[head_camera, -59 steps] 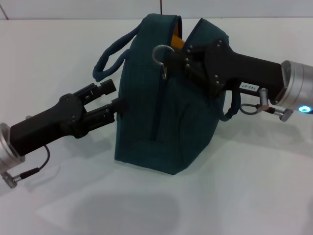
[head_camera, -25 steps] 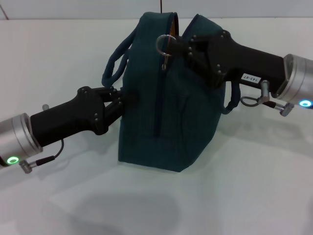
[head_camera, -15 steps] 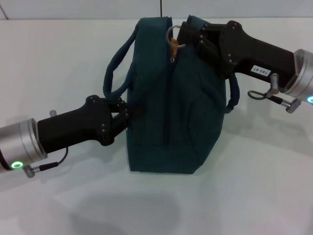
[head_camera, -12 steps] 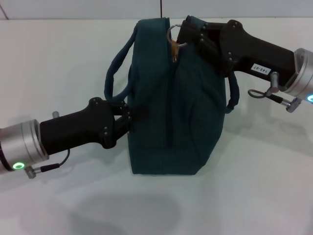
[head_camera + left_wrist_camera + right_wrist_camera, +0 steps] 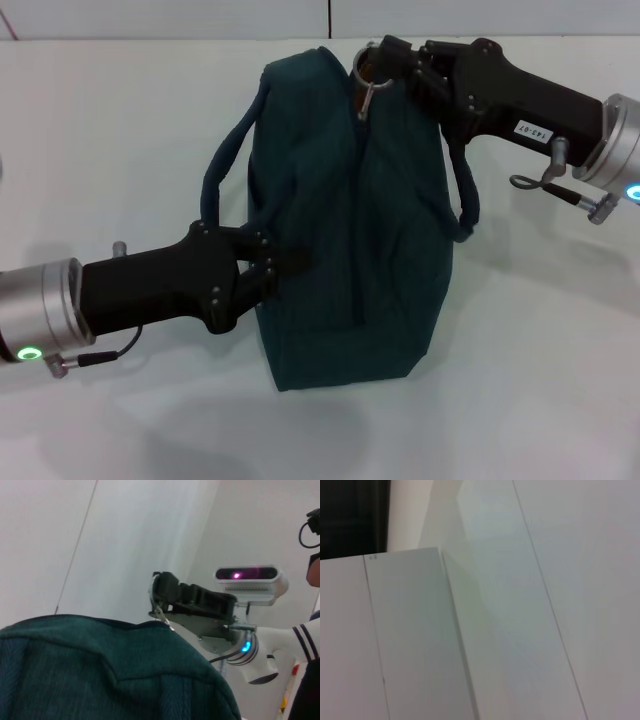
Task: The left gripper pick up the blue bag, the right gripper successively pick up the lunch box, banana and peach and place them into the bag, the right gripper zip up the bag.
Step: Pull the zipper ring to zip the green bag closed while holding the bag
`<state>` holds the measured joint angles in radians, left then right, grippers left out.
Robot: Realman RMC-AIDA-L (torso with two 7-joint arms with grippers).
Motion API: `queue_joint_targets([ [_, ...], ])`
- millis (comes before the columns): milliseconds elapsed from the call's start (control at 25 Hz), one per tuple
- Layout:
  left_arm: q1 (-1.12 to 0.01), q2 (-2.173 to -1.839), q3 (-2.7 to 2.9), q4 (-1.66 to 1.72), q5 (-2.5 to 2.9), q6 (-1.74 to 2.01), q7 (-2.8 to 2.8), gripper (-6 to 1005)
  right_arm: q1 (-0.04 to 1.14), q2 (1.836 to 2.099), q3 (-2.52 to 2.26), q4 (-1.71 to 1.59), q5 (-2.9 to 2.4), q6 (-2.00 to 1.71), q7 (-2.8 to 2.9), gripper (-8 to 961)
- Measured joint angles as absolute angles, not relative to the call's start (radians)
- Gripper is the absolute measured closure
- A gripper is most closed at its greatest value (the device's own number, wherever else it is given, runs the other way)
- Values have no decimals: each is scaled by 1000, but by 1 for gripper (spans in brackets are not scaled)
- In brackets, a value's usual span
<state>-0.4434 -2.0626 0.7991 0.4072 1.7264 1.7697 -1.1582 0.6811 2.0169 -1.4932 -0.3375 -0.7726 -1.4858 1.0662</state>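
Note:
The blue bag (image 5: 350,220) stands upright mid-table in the head view, its top seam drawn mostly together. My left gripper (image 5: 275,265) reaches in from the left and is shut on the fabric of the bag's side. At the bag's top far end, my right gripper (image 5: 385,62) is shut on the metal ring zip pull (image 5: 365,75). The left wrist view shows the bag's fabric (image 5: 100,670) with the right gripper (image 5: 162,587) and the zip pull (image 5: 160,611) above it. The lunch box, banana and peach are out of view.
The bag rests on a white table (image 5: 520,380). One loop handle (image 5: 222,165) hangs on the bag's left side, the other (image 5: 466,200) below my right arm. The right wrist view shows only pale wall panels (image 5: 495,605).
My right gripper has drawn the zip pull up and back along the bag's top, and the orange gap there has narrowed. The left gripper, open at first, has shut on the bag's side.

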Motion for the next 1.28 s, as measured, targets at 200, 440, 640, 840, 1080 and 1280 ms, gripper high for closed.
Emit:
queue_joint_targets([
  [200, -443, -2062, 801, 408, 1747, 1798, -1157, 944, 681, 2016, -1489, -338, -772, -1464, 1066, 887],
  [440, -444, -2053, 820, 408, 1751, 1843, -1147, 944, 683, 2014, -1476, -338, -772, -1458, 1066, 884],
  [640, -443, -2039, 838, 405, 1766, 1876, -1146, 943, 684, 2010, -1463, -338, -773, -1423, 1063, 882],
  [840, -422, -2030, 839, 408, 1770, 1909, -1145, 943, 678, 2006, -1446, -347, -781, -1390, 1049, 880],
  [1080, -407, -2029, 801, 408, 1764, 1906, -1144, 943, 671, 2002, -1445, -354, -778, -1392, 1040, 877],
  [1280, -394, -2046, 690, 406, 1764, 1860, -1145, 943, 618, 2006, -1445, -412, -779, -1434, 1049, 875],
])
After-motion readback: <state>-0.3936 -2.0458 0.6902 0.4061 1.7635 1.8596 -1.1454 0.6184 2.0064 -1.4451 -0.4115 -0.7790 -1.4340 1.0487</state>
